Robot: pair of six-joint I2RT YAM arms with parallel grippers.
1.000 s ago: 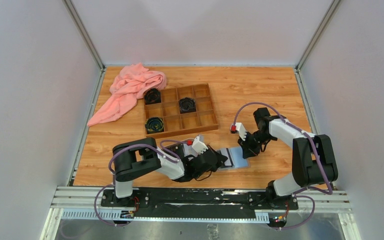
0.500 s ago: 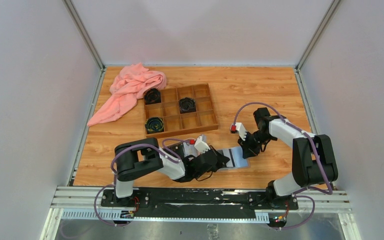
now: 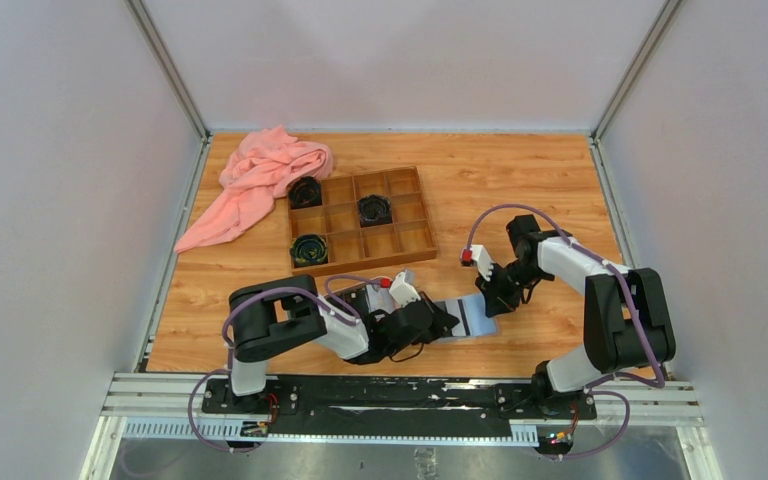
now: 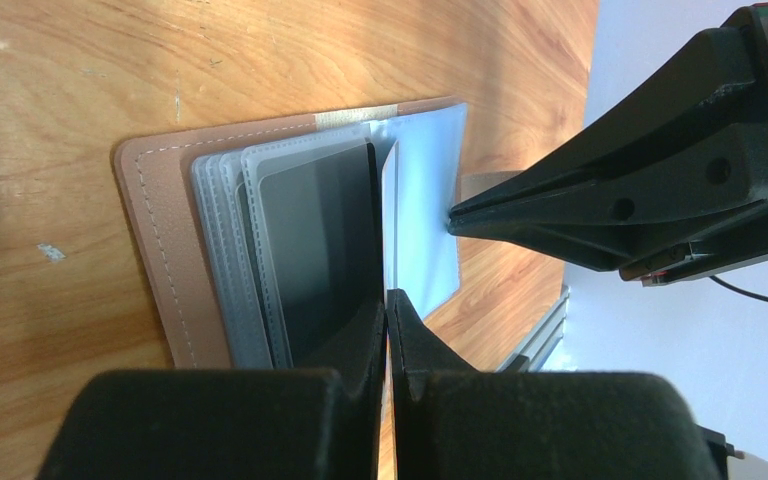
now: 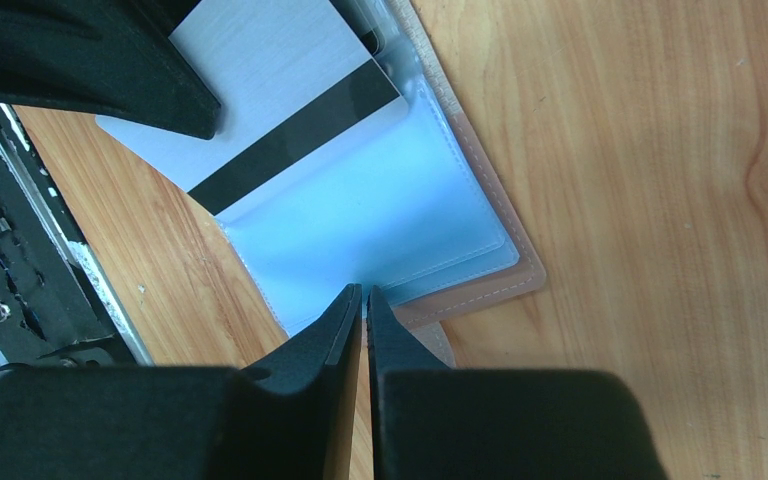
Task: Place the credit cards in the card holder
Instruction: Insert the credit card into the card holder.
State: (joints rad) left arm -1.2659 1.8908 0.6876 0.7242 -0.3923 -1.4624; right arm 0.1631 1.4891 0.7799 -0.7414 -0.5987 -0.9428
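Note:
The card holder [image 3: 472, 316] lies open on the wood near the front, with its tan cover [image 4: 155, 230] and pale blue sleeves [image 5: 360, 220] showing. A black credit card [image 4: 320, 240] sits in one grey sleeve. My left gripper [image 4: 387, 295] is shut on a white credit card [image 5: 260, 70] with a black stripe. That card is tilted over the holder, its far end at a sleeve mouth. My right gripper [image 5: 363, 290] has its jaws nearly together on the outer edge of the blue sleeve, and it also shows in the left wrist view [image 4: 452, 215].
A brown wooden compartment box [image 3: 360, 222] with round black coiled items stands behind the holder. A pink cloth [image 3: 260, 180] lies at the back left. The table's front edge and the arms' base rail [image 3: 400, 395] are just below the holder.
The left wrist has shifted slightly right toward the card holder with the white card. The right arm has stayed still on the holder.

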